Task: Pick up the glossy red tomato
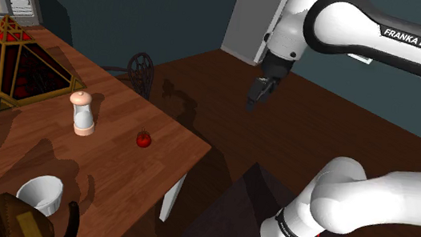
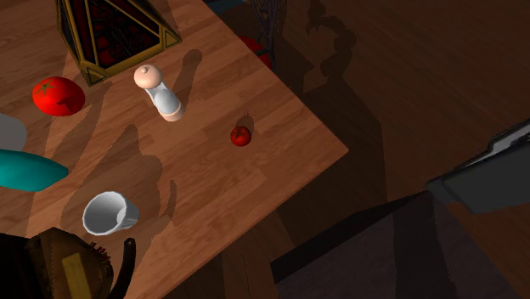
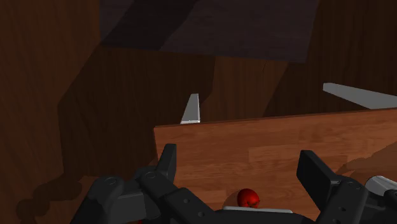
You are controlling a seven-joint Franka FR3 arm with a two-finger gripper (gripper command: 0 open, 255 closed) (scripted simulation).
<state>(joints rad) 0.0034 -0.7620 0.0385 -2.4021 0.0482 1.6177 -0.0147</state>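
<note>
teal thing (image 2: 25, 168), half beyond edge

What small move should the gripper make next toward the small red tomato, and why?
Probably move forward and down toward the table: the open gripper hangs in the air beyond its edge, and the small red tomato lies ahead on it, untouched.

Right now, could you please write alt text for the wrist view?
Open black jaws hang over the corner of a wooden table, with a small red fruit on it seen between them, untouched. Dark wooden floor lies beyond.
</note>
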